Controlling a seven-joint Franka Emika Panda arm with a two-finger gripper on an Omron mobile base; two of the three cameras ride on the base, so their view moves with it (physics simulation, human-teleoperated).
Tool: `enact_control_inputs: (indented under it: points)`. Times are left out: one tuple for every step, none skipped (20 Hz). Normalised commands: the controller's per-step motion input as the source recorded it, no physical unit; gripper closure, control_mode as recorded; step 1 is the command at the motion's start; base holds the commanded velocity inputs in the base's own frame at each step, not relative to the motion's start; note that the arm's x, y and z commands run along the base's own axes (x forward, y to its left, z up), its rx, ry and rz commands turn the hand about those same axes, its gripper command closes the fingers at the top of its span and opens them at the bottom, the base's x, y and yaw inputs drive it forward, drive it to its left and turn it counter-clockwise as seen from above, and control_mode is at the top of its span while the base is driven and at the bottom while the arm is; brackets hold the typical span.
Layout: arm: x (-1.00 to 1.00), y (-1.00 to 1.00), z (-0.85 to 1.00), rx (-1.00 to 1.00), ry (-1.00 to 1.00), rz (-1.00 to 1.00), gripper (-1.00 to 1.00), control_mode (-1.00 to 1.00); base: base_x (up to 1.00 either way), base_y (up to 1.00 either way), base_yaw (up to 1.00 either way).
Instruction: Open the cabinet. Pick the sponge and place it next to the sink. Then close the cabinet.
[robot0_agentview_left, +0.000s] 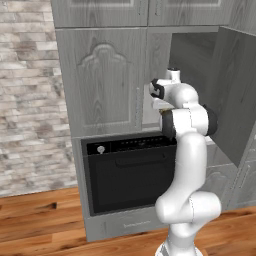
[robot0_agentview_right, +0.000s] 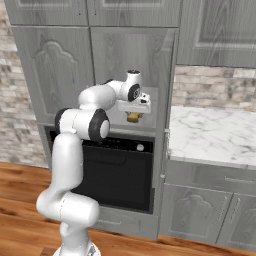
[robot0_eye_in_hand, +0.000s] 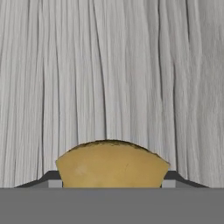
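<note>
Mustard-yellow rounded sponge (robot0_eye_in_hand: 112, 164) sits between the jaws.

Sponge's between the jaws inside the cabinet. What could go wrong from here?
1. The sponge sits low between the fingertips; a shallow grip might slip on lift.
2. The cabinet opening is narrow; pulling out, the arm could clip the open door.
3. The gripper is near the shelf; descending further risks scraping.

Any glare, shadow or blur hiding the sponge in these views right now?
Hand view: sponge sharp, evenly lit, no glare, its bottom hidden by the gripper's grey body. Right base view: sponge small, in dim shade under the gripper. Left base view: cabinet interior shadowed, arm blocks it.
</note>
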Motion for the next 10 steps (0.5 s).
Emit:
enact_control_inputs:
  points:
    - [0.0,0.0,0.0,0.0,0.0,0.0,1.0,-1.0,0.0,0.0,0.0]
    - [0.0,0.0,0.0,0.0,0.0,0.0,1.0,-1.0,0.0,0.0,0.0]
    - [0.0,0.0,0.0,0.0,0.0,0.0,1.0,-1.0,0.0,0.0,0.0]
    - [0.0,0.0,0.0,0.0,0.0,0.0,1.0,-1.0,0.0,0.0,0.0]
    - [0.0,0.0,0.0,0.0,0.0,0.0,1.0,-1.0,0.0,0.0,0.0]
    - [0.0,0.0,0.0,0.0,0.0,0.0,1.0,-1.0,0.0,0.0,0.0]
    - [-0.29,0.0,0.0,0.0,0.0,0.0,1.0,-1.0,0.0,0.0,0.0]
    - [-0.49,0.0,0.0,0.01,-0.04,0.0,1.0,-1.0,0.0,0.0,0.0]
    - [-0.58,0.0,0.02,0.02,-0.07,0.0,1.0,-1.0,0.0,0.0,0.0]
    - [-0.67,0.0,0.05,0.03,-0.11,0.0,1.0,-1.0,0.0,0.0,0.0]
